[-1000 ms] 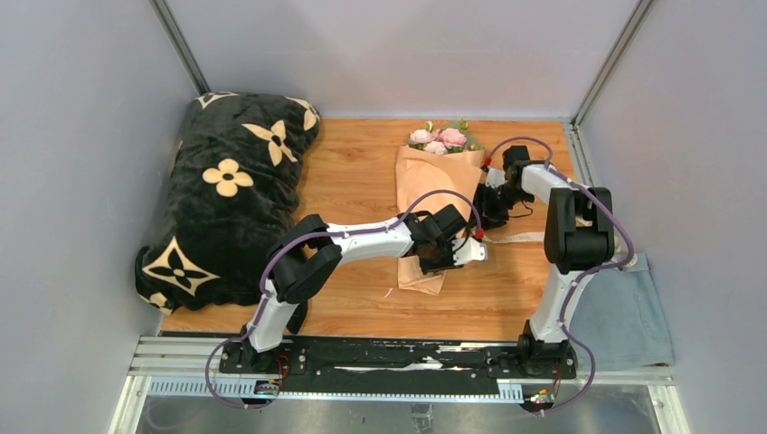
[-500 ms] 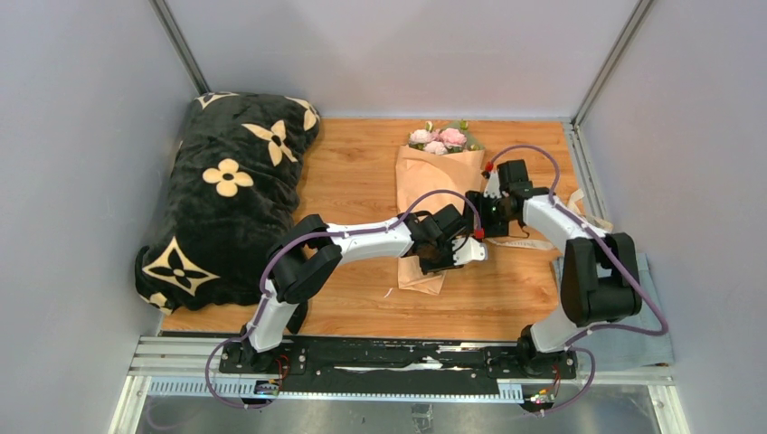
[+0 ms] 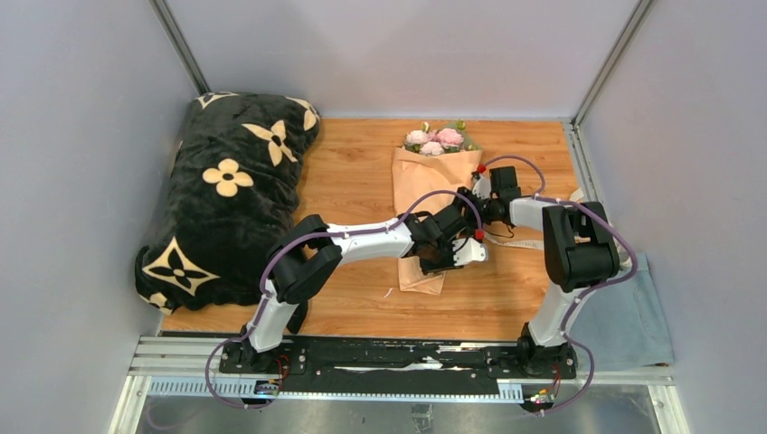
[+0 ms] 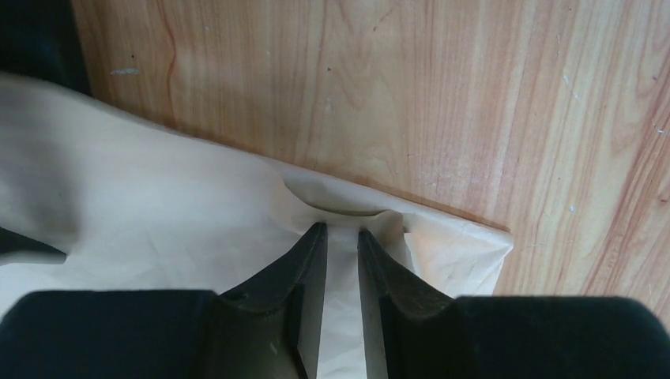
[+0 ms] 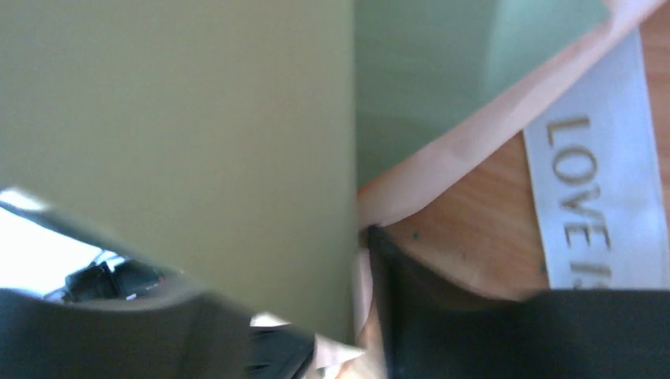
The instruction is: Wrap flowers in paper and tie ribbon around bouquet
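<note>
While both arms stretch out from the near edge of the pale wooden tabletop (image 3: 353, 303), a rumpled grey-blue cloth (image 3: 638, 312) lies beside the right arm's base, at the right-hand edge of the boards. A little farther in, the left gripper (image 4: 340, 233) rests on the narrow near end of the bouquet (image 3: 432, 185), a long cone lying flat near the middle of the table with its point towards the arms. Its jaws are close together with only a slim gap, and a puckered fold of the thin peach-tan paper (image 4: 158, 213) is caught between the fingertips. Just right of the cone, a narrow cream fabric ribbon (image 5: 600, 189) printed with gold letters lies loose on the wood. Beyond it the right gripper (image 3: 473, 206) sits against the cone's right edge, about halfway up. Its jaws stand wide apart around a raised flap whose olive green inner face fills the wrist view. One dark finger (image 5: 450, 316) is just beside the flap's peach edge, and nothing is clamped. At the far end the small pale pink rose-like flowers (image 3: 436, 139) with green leaves spill from the cone's mouth. Off to the left, well apart, a big black plush blanket (image 3: 226, 190) patterned with cream blossoms is heaped from near to far.
</note>
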Action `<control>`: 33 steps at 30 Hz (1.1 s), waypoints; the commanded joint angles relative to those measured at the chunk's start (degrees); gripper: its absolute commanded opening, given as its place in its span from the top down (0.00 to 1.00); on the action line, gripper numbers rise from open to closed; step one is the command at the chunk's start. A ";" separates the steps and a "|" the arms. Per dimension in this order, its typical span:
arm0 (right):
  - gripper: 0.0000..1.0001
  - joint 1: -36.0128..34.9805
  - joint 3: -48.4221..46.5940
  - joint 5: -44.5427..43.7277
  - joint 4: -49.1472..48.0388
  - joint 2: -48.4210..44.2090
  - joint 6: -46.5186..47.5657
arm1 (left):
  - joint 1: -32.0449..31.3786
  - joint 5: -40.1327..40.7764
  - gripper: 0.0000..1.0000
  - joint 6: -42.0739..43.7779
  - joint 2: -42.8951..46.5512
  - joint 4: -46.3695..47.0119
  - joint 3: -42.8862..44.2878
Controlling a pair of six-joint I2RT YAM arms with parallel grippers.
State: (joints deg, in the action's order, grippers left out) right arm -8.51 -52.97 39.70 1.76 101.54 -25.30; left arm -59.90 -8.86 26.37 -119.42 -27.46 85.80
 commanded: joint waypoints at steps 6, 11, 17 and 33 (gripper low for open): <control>1.00 -0.74 -6.84 4.99 -1.19 7.62 1.58 | -0.93 -1.24 0.70 6.58 -1.21 -7.78 1.46; 1.00 0.12 -16.73 9.24 5.15 12.47 7.26 | -0.93 -3.87 0.44 17.20 1.13 -12.72 10.30; 1.00 0.63 -30.05 13.73 18.20 21.10 19.49 | -0.94 -4.99 0.30 24.80 -2.96 -1.72 18.13; 1.00 4.71 -46.36 9.24 34.91 32.67 33.23 | 2.12 -9.79 0.24 40.82 -17.61 18.90 20.73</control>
State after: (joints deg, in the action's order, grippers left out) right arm -4.69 -96.07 53.49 29.61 131.31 2.72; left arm -57.91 -16.73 60.53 -135.33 -13.21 106.48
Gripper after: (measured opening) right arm 0.007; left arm 0.748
